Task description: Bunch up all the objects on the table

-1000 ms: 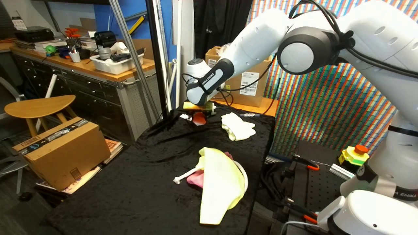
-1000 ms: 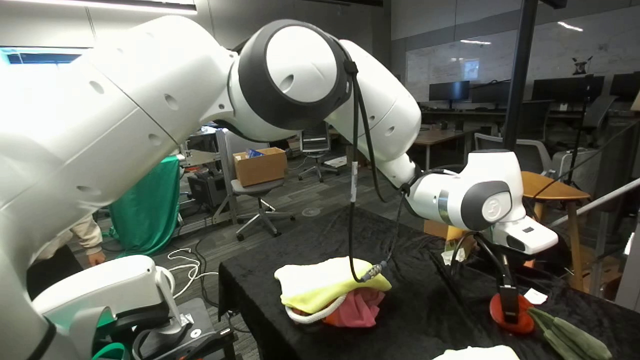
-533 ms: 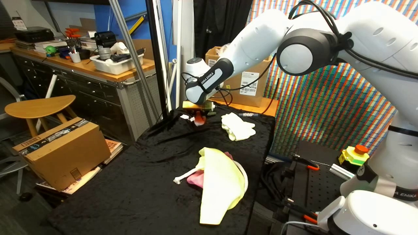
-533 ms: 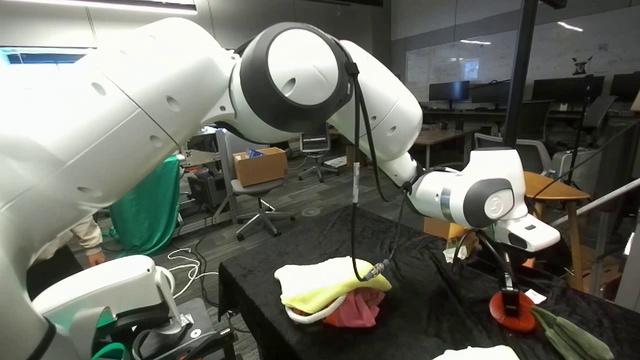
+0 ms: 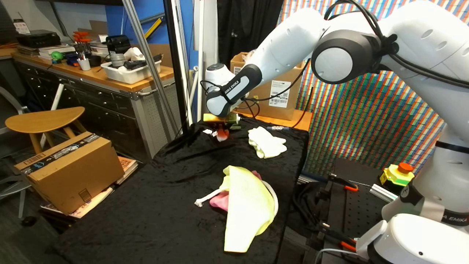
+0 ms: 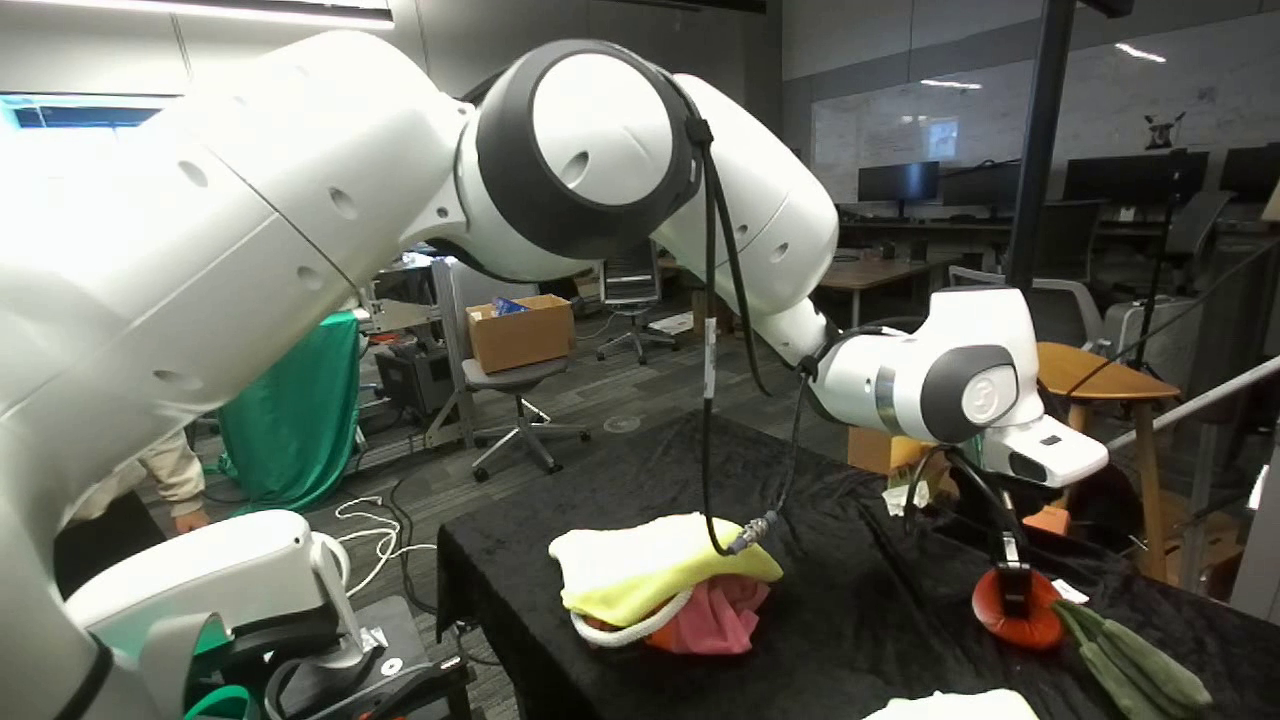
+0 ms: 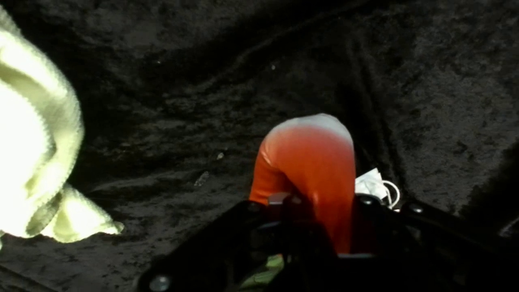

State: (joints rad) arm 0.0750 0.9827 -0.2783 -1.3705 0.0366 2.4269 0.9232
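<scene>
Exterior view: oddments [image 5: 133, 65] in tub [image 5: 128, 76]

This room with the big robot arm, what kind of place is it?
Probably a robotics lab or workshop: there's a Franka robot arm, a red-and-yellow emergency-stop button and a wood-topped workbench.

The pink cloth [image 6: 712, 614] is partly hidden — under yellow cloth [image 6: 655, 566].
</scene>
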